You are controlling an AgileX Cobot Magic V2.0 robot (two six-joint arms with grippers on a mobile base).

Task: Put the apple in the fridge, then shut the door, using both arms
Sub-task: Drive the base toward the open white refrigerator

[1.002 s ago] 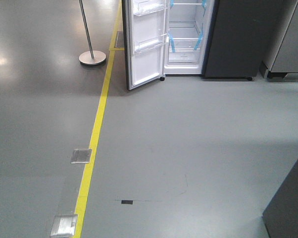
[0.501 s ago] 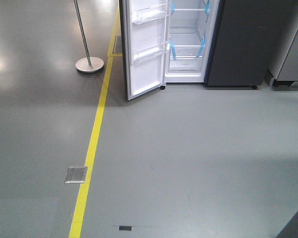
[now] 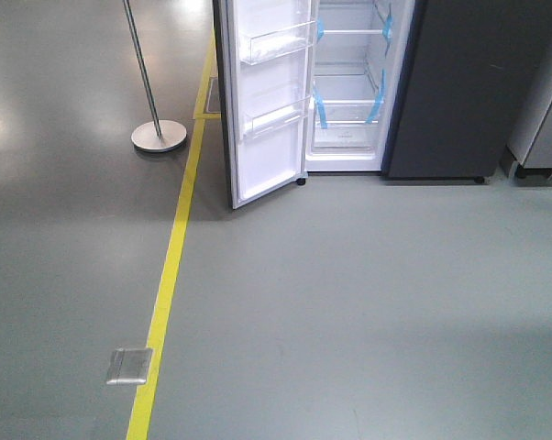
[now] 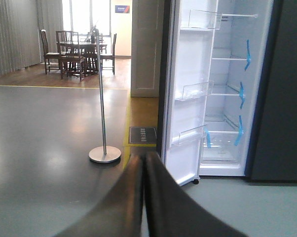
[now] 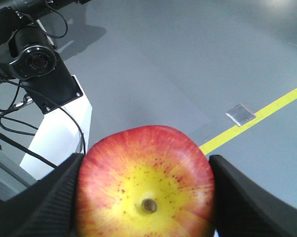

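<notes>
The dark grey fridge (image 3: 459,92) stands at the top of the front view with its white interior and blue-taped shelves (image 3: 349,101) showing. Its door (image 3: 267,101) stands swung open to the left, white inside, with clear bins. Both also show in the left wrist view: the fridge (image 4: 227,98) and the door (image 4: 188,98). My left gripper (image 4: 144,158) is shut and empty, its black fingers pressed together and pointing toward the door. My right gripper (image 5: 146,197) is shut on the red and yellow apple (image 5: 146,182), black fingers (image 5: 50,197) on both sides. Neither arm shows in the front view.
A metal pole on a round base (image 3: 159,135) stands left of the door. A yellow floor line (image 3: 171,266) runs toward the fridge, with a metal floor plate (image 3: 129,365) beside it. A grey cabinet (image 3: 546,128) stands right of the fridge. A white base with cables (image 5: 55,138) is behind the apple.
The fridge and the open door have grown larger and lower in the front view; the floor plates have slid down. The view has come closer to the fridge.
</notes>
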